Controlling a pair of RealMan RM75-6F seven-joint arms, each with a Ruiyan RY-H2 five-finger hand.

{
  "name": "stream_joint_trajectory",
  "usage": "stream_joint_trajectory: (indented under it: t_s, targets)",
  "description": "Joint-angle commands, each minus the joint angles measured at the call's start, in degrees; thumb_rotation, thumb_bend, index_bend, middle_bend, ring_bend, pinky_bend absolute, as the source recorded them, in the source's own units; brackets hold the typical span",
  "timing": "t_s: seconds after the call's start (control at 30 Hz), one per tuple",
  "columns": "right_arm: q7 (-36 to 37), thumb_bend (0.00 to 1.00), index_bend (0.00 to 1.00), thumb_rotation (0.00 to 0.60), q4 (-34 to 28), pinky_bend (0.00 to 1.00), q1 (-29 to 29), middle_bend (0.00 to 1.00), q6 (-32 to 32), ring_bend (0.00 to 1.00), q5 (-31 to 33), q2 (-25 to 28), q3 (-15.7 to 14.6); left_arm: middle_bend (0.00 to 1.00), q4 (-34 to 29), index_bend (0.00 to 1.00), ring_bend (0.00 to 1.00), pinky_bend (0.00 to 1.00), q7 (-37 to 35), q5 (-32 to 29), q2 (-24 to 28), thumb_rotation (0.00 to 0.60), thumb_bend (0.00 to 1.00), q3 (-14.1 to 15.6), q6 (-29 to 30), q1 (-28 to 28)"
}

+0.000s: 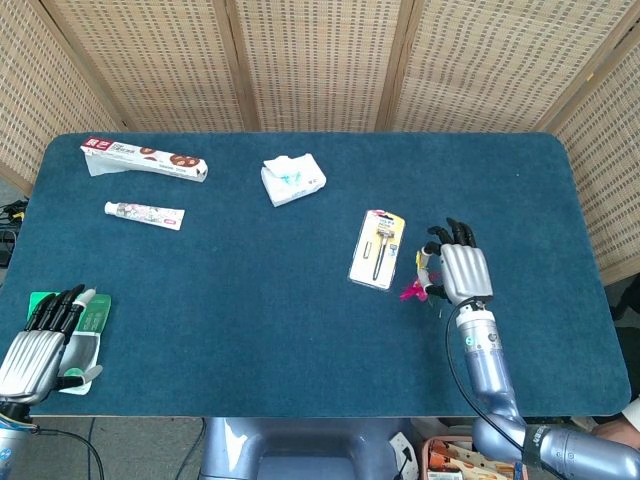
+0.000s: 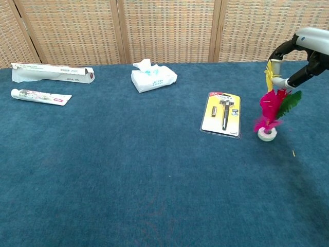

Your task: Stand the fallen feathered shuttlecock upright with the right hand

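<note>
Shuttlecock point(image 2: 268, 116) base down on table; right hand point(image 2: 303, 51) pinches feather tips. Next: release cleanly, lift straight up.

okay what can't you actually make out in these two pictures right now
- Right hand: chest view, cut off by the right edge, so its hold on the shuttlecock is uncertain.
- Shuttlecock base: head view, hidden under the right hand.
- Left hand: absent from chest view; in head view, open above the green packet, not gripping it.

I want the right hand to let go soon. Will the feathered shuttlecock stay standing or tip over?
The feathered shuttlecock stands on a small white base with tall feathers above, so it probably tips easily. It looks light; a brush from the right hand pinching its feather tops could topple it. The feathers likely bend rather than resist.
</note>
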Motion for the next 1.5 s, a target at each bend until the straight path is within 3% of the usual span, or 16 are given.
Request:
stream_joint_trajectory:
  t_s: [0.03,0.33,0.4,0.53,0.63,0.77,0.97,1.2,1.5]
  targets:
    - [0.2,0.39,0.58,0.6,0.4,0.0,0.2,0.2,-0.1,0.0,0.3,-0.2,-0.2,0.0,0.0,0.0,0.0,0.0,0.0,0.0,0.0,0.6,0.0,0.0,0.0,0.0]
    - [0.4,0.39,0.56,0.6,2.5,0.0,0.6,0.2,0.0,0.0,1.2,-1.2,-0.9,0.0,0.1,0.0,0.0,0.0,-0.2,0.0,0.1,0.6,0.0,0.0,0.0,0.0]
    - [0.8,0.39,0.5,0.6,2.5,0.0,0.6,0.19,-0.1,0.0,0.9,-1.1,-1.1,0.0,0.1,0.0,0.0,0.0,-0.1,0.0,0.0,0.6,0.0,0.0,0.0,0.0]
    - [1.5,0.38,0.3,0.6,2.5,0.0,0.5,0.04,0.1,0.0,-0.6,-0.4,-1.4,0.0,0.0,0.0,0.0,0.0,0.0,-0.1,0.0,0.6,0.0,0.0,0.0,0.0]
    - [0.9,0.36,0.17,0.6,2.2,0.0,0.5,0.0,0.9,0.0,-1.4,0.3,-1.6,0.0,0.0,0.0,0.0,0.0,0.1,-0.1,0.0,0.6,0.0,0.0,0.0,0.0]
    - [0.5,0.35,0.09,0.6,0.6,0.0,0.0,0.0,2.2,0.0,-1.8,1.5,-1.4,0.0,0.0,0.0,0.0,0.0,0.0,-0.2,0.0,0.6,0.0,-0.1,0.0,0.0]
    - [2.1,0.33,0.04,0.6,-3.8,0.0,-2.9,0.0,4.9,0.0,-2.7,5.3,-2.1,0.0,0.1,0.0,0.0,0.0,-0.5,-0.4,0.2,0.6,0.0,-0.2,0.3,0.1]
    - [8.1,0.3,0.04,0.6,-6.5,0.0,-9.4,0.0,9.1,0.0,-11.7,10.5,-7.7,0.0,0.3,0.0,0.0,0.0,-0.7,-0.9,0.3,0.6,0.0,-0.4,0.2,0.1]
    - [16.9,0.29,0.02,0.6,0.5,0.0,-21.1,0.0,17.0,0.0,-29.2,16.0,-20.6,0.0,0.4,0.0,0.0,0.0,0.4,-2.6,0.4,0.6,0.0,-1.0,0.3,0.3]
